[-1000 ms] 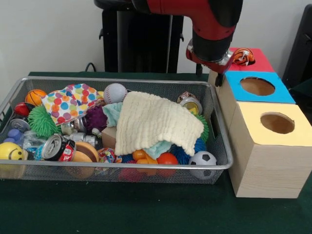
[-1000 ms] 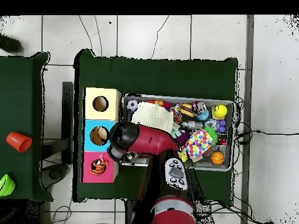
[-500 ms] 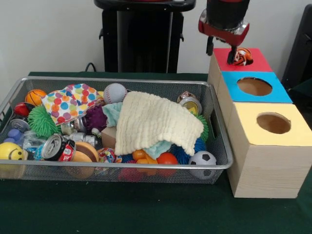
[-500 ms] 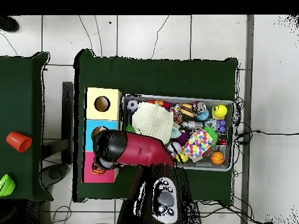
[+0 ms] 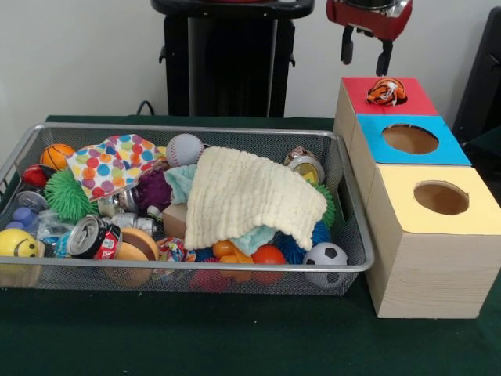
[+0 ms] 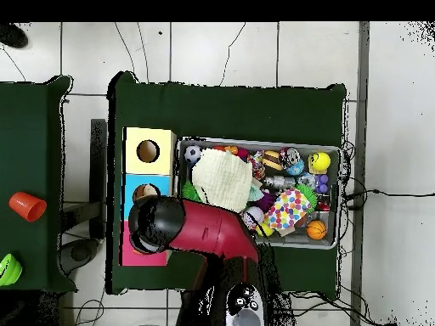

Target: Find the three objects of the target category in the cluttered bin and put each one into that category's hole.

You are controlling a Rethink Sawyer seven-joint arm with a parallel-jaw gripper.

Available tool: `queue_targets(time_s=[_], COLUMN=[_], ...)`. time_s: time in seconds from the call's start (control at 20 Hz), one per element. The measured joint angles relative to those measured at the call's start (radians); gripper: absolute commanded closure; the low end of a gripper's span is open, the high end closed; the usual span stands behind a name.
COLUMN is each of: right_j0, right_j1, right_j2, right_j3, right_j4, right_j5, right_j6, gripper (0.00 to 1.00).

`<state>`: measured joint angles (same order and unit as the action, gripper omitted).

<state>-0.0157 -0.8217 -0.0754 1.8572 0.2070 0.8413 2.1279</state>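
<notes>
Landmark: wire bin on green table. Nearest in the bin, along its front wall: yellow smiley ball, crushed soda can, orange balls half buried, soccer ball at the bin's right front corner. Cream knit cloth drapes over the bin's middle and hides whatever sits under it. Polka-dot cloth lies left of it, covering more clutter; green spiky ball beside that. Baseball and small basketball sit toward the bin's back wall.

Right of the bin stands a row of wooden boxes: yellow-topped, blue-topped, red-topped farthest. Orange striped ball sits in the red box's hole, partly sunk.

Gripper hangs above that ball, fingers apart, empty, upper body cut off by the frame. Overhead, the arm covers the red box.
</notes>
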Motion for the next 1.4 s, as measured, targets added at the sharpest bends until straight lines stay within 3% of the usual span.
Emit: queue_targets(time_s=[0.7,1.4], right_j0=[-0.042,-0.050], right_j1=[0.015,0.110], right_j2=[0.002,0.027], right_j3=[0.053,0.100], right_j4=[0.013,0.014], right_j5=[-0.046,-0.234], right_j6=[0.000,0.000], gripper=[0.00,0.00])
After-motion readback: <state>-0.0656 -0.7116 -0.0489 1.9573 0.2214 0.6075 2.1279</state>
